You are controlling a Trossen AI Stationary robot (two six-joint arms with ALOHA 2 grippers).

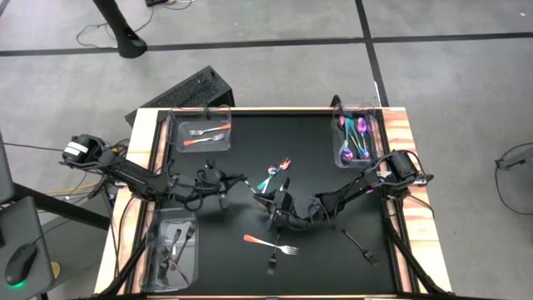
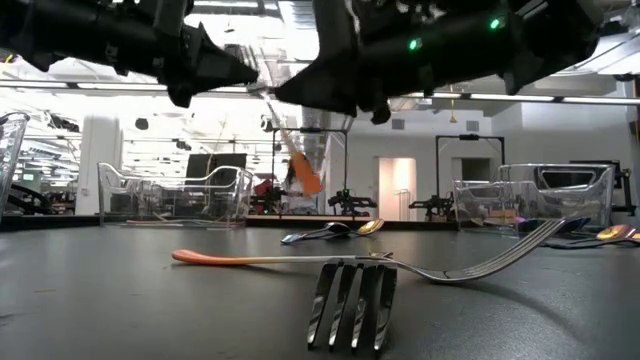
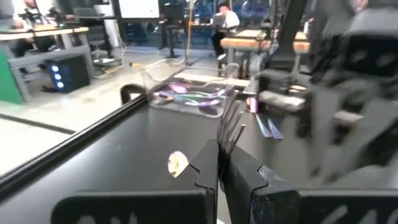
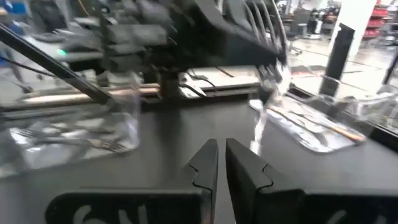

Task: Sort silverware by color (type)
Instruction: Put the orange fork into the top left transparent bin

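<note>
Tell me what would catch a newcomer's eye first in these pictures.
Probably the two dark arms meeting over the black table: the left gripper holds a fork, and the right gripper is slightly open beside it. Next, the orange-handled fork lying loose near the front edge, and the clear bin of iridescent pieces at the back right corner.
</note>
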